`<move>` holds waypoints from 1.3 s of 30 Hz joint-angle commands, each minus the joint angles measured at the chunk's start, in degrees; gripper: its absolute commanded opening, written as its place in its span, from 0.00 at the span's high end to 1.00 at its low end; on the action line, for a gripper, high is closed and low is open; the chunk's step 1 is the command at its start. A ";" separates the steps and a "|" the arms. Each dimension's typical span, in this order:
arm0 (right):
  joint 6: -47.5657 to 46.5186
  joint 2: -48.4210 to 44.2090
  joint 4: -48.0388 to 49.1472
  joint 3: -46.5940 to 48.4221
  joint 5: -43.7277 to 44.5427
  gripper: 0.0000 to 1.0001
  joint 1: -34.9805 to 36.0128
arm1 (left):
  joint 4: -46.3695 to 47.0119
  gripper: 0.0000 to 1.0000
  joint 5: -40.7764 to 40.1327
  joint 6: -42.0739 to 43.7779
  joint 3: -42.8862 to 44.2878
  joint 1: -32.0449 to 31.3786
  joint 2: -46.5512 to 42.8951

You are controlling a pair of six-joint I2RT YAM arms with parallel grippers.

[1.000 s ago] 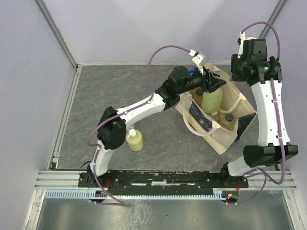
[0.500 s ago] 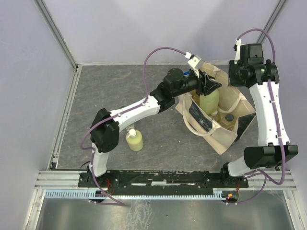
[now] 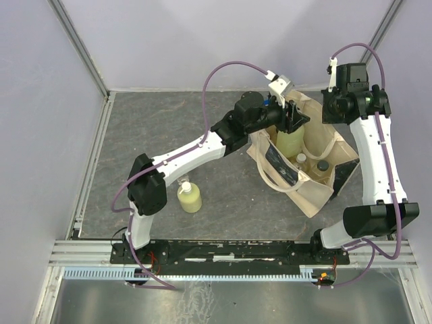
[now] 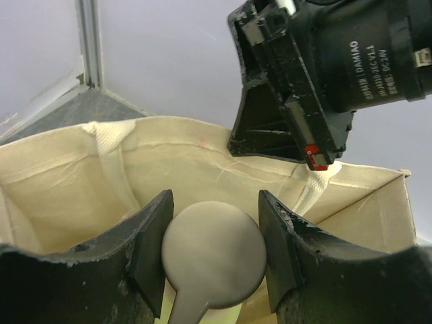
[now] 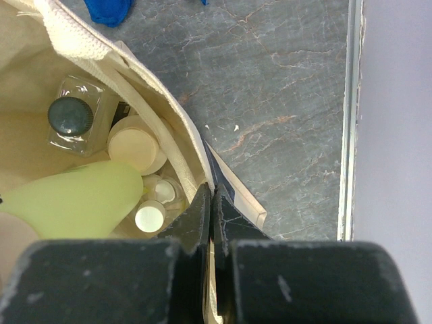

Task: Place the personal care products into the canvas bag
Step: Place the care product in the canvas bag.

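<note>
1. Two arms crowd the bag. The left gripper hangs over its mouth. The right gripper sits at the far right rim, and its black housing fills the upper part of the left wrist view, just past the bag's far wall.
2. One blue cloth lies on the table just beyond the bag. A metal rail edges the table on the right.
3. The left fingers are clamped on the round pale cap of the held bottle. The right fingers are pressed together right at the bag's rim; I cannot tell whether canvas is caught between them.
4. Count of yellow-green bottles: two. One is the held bottle. The other is the table bottle, just beside the left arm's elbow and well apart from the bag.
5. Count inside the bag, besides the held bottle: one clear black-capped bottle, one beige jar touching it, and two small pale caps close to the rim by the right gripper.
6. The one bag stands right of centre with its mouth open upward. Its long axis runs from far left to near right. The dark panel faces the left arm, and a strap loops down that side.
7. The held bottle has its cap toward the left wrist and its body down inside the bag's mouth. Its long axis is steep, but the exact tilt is unclear. The table bottle stands upright, cap up.
</note>
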 commanded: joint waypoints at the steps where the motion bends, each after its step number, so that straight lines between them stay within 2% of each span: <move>1: -0.11 -0.94 1.07 0.08 0.57 1.00 0.13 | 2.73 0.97 -3.85 5.14 4.83 0.87 -4.23; 11: -0.73 -0.76 0.89 0.08 1.87 1.00 0.13 | 0.85 0.97 -5.58 7.56 10.82 3.86 -2.30; 27: -0.78 1.60 0.06 2.81 5.20 1.00 -0.09 | -0.69 0.97 -9.98 11.40 6.33 6.60 -4.79; 39: -0.87 2.22 -0.25 3.06 5.31 1.00 -0.27 | 2.63 0.97 -5.93 7.44 3.56 6.59 -3.21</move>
